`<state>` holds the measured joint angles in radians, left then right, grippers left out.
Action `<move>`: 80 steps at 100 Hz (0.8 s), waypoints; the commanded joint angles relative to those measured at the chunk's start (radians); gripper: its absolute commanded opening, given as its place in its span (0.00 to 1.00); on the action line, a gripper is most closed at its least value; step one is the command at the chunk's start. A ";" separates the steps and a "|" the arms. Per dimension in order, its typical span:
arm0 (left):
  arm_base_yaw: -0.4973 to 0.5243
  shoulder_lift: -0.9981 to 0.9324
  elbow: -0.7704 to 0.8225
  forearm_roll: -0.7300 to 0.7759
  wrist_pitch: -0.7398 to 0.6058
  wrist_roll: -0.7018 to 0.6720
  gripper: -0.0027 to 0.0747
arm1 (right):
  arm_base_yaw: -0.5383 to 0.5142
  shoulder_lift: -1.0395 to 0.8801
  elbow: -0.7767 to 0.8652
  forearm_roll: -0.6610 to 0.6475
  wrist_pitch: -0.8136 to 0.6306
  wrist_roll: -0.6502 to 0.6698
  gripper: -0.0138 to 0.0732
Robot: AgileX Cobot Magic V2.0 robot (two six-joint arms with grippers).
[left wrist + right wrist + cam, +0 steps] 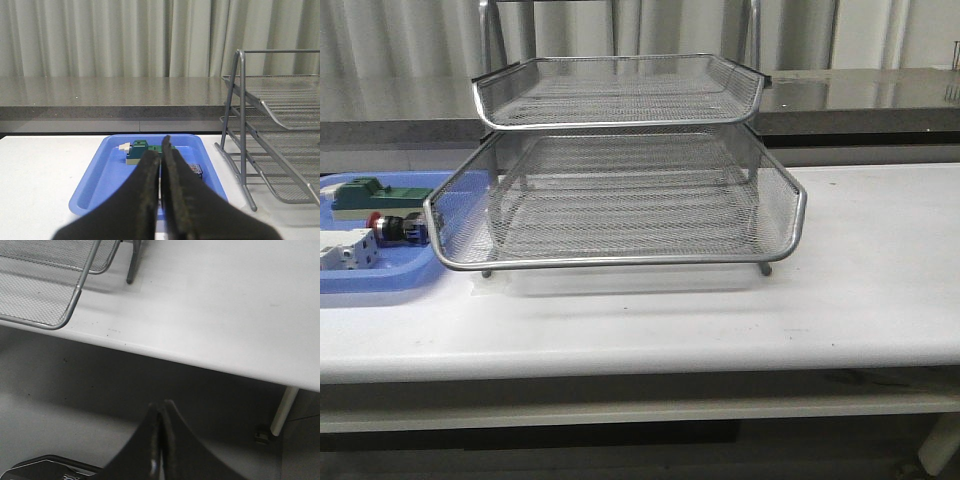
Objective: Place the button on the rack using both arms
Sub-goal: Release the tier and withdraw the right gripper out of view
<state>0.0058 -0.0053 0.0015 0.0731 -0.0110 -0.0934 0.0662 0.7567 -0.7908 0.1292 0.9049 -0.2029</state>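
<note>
The red-capped button (392, 229) lies on its side in the glossy blue plastic tray (380, 282), at nine o'clock from the silver wire-mesh rack (620, 200) on the smooth white tabletop (860, 290). Left end effector (161, 157) and right end effector (160, 412), both matte black, are pressed closed, holding nothing.

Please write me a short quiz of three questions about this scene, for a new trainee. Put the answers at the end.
1. True or false: the button already lies on the rack.
2. The button rests in: A) the blue tray; B) the rack's top tier; C) the bare table.
3. Fill in: both the left gripper and the right gripper have their jaws ____.

Key: 1 false; 2 A; 3 shut, holding nothing.
</note>
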 commanded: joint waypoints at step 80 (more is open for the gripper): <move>-0.001 -0.033 0.047 -0.006 -0.113 -0.008 0.04 | 0.002 -0.006 -0.034 0.000 -0.042 0.001 0.09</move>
<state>0.0058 -0.0053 0.0015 0.0731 -0.0162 -0.0934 0.0662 0.7567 -0.7908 0.1292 0.9093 -0.2012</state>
